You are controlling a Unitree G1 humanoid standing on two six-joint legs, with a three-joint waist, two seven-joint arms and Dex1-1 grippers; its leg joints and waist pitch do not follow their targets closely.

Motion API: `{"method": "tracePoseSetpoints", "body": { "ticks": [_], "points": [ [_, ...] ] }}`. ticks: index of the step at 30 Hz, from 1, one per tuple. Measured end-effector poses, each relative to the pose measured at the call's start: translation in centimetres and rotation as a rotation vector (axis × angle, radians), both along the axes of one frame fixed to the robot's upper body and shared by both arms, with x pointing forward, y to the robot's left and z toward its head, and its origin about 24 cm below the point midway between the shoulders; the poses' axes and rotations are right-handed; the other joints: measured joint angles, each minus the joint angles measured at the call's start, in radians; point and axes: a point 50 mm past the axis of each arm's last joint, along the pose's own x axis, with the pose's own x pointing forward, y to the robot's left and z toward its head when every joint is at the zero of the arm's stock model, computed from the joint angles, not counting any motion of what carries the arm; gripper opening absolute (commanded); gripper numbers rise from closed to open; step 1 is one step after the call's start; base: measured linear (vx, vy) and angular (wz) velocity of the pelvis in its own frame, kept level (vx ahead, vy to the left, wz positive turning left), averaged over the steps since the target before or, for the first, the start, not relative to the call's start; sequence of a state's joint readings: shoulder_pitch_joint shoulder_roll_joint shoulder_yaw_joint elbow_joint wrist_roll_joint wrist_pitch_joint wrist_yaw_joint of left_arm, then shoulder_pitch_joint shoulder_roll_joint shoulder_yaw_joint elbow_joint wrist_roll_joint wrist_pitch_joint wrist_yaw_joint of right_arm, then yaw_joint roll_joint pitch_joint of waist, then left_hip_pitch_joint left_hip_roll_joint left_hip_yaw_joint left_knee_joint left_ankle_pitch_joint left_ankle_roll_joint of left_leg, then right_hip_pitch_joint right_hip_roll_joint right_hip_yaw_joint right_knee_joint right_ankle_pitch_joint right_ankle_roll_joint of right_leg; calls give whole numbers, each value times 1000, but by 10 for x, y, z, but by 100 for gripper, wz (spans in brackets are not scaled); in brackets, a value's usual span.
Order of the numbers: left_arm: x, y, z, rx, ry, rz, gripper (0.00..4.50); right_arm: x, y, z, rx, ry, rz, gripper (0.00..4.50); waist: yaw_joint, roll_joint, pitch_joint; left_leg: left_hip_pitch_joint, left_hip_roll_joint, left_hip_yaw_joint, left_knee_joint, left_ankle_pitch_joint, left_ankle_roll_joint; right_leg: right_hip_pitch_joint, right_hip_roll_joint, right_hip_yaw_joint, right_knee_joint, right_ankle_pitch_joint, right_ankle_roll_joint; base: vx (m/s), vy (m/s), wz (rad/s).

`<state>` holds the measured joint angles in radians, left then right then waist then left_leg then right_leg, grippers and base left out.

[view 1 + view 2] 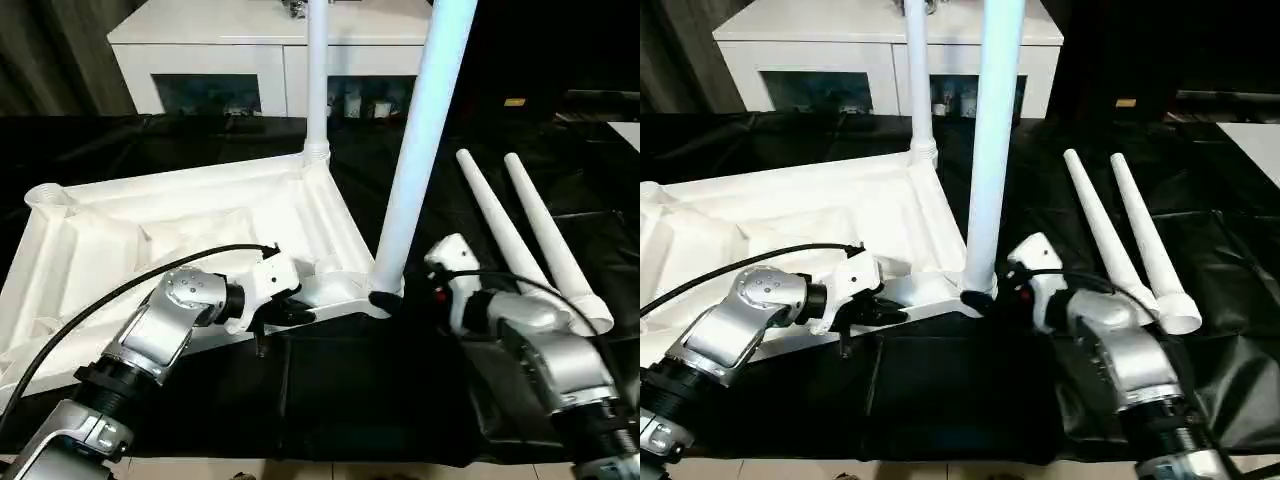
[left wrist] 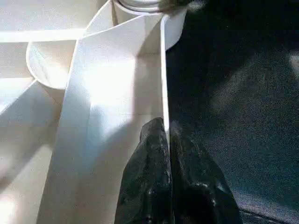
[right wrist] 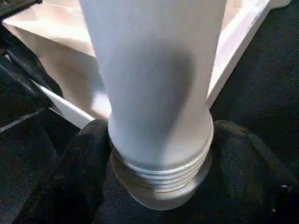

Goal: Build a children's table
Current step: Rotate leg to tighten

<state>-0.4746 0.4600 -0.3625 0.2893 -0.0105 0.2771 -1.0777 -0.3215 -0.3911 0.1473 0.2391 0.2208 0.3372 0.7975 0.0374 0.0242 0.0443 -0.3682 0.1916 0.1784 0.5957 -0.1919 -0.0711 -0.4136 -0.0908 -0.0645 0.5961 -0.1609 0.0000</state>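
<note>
One table top (image 1: pixel 180 230) lies upside down on the black cloth (image 1: pixel 360 400), ribbed underside up, in front of the robot. Behind it stands one white cabinet (image 1: pixel 270 40) with glass-fronted compartments. There are four legs: two stand upright in the top's corners, the far leg (image 1: pixel 317 80) and the near leg (image 1: pixel 420 150), and two loose legs (image 1: pixel 520 235) lie side by side on the cloth to the right, well apart from the top. The right gripper (image 3: pixel 159 154) has its fingers clamped on either side of the near leg's threaded base. The left gripper (image 2: pixel 167 140) is pinched together on the top's near rim, close to that corner.
</note>
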Motion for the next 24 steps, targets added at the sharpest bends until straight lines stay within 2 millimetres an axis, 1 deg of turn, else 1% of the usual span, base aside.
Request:
{"method": "tracePoseSetpoints", "body": {
  "ticks": [2, 3, 4, 6, 16, 18, 20, 22, 24],
  "points": [
    [0, 0, 0, 1, 0, 1, 0, 0, 1, 0, 5, 0, 7, 317, 0, 0, 0, 0, 0, 0, 0, 0, 0, 0, 0, 0, 0, 0, 0, 0, 0, 0],
    [0, 0, 0, 2, 0, 1, 0, 0, 1, 0, 6, 0, 8, 297, 0, 0, 0, 0, 0, 0, 0, 0, 0, 0, 0, 0, 0, 0, 0, 0, 0, 0],
    [0, 1, 0, 2, 0, 1, 0, 0, 1, 0, 6, 0, 9, 297, 0, 0, 0, 0, 0, 0, 0, 0, 0, 0, 0, 0, 0, 0, 0, 0, 0, 0],
    [0, 1, 0, 2, 0, 1, 0, 0, 1, -1, 8, -3, 10, 283, 0, 0, 0, 0, 0, 0, 0, 0, 0, 0, 0, 0, 0, 0, 0, 0, 0, 0],
    [0, 2, 0, 3, 3, 8, 0, 1, 5, -2, 22, -11, -5, 274, -3, 0, 0, 0, 0, 0, 0, 0, 0, 0, 0, 0, 1, 0, 0, 0, 0, 0],
    [2, 2, 0, 7, -9, 40, 0, 3, 10, -6, 34, -26, -69, 274, -7, -1, 0, 1, 0, 0, 0, 0, 0, 0, 0, 0, 1, 0, 0, 0, 0, 0],
    [8, -4, -2, 5, -32, 97, 0, 11, 19, -10, 44, -45, -197, 273, -11, -3, -1, 1, 0, 0, 2, 0, 0, 0, 0, 0, 3, 1, -1, 0, 0, 0],
    [13, -13, -3, -3, -48, 136, 0, 19, 24, -10, 42, -53, -308, 273, -11, -3, -1, 1, 0, 0, 3, 0, 0, 0, 0, 0, 3, 1, -1, 0, 0, 0],
    [20, -27, -5, -18, -69, 197, 0, 28, 30, -12, 57, -44, -481, 272, -8, -3, -1, 2, 0, 0, 4, 0, 0, 0, 0, 1, 3, 1, -2, 0, 0, 0]
  ]
}}
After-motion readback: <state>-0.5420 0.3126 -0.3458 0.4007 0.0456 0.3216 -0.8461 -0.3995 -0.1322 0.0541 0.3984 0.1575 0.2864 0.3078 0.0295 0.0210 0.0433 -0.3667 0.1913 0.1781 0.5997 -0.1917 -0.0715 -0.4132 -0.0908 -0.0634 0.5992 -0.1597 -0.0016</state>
